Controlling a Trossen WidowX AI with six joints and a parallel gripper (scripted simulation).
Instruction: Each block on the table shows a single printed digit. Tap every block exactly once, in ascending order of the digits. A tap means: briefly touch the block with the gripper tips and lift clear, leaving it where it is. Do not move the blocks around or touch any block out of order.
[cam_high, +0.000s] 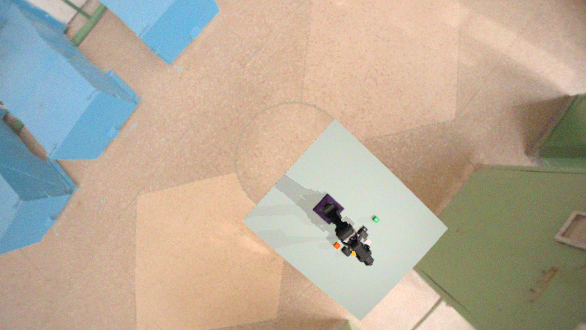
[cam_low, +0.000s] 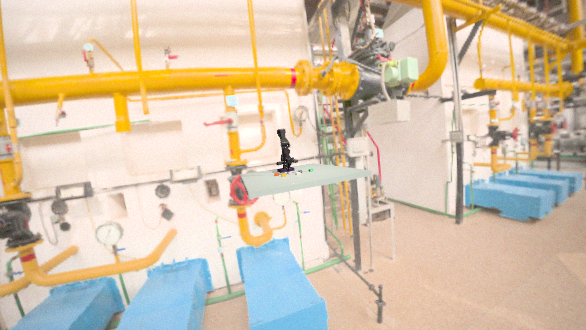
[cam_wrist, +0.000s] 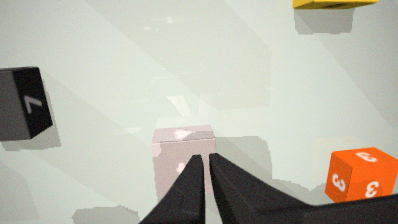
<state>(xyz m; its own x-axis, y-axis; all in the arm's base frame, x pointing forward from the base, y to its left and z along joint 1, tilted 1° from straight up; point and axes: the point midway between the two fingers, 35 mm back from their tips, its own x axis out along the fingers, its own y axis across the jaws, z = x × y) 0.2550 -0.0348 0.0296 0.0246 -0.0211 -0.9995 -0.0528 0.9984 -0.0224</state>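
Observation:
In the wrist view my gripper (cam_wrist: 205, 162) is shut with nothing between its fingers. Its tips hang just over the near face of a pale pink block (cam_wrist: 182, 142) marked 4. A black block (cam_wrist: 25, 102) marked 7 lies to the left. An orange block (cam_wrist: 357, 175) (cam_high: 337, 245) marked 3 lies to the right. A yellow block (cam_wrist: 332, 3) shows at the top edge, its digit hidden. A small green block (cam_high: 375, 219) (cam_low: 310, 170) lies apart from the others; its digit is too small to read.
The blocks lie on a pale green table top (cam_high: 400, 210) (cam_low: 330, 177). The arm (cam_high: 350, 235) (cam_low: 286, 150) rises from a purple base (cam_high: 328, 206) near the table's middle. Blue crates and green cabinets stand on the floor around.

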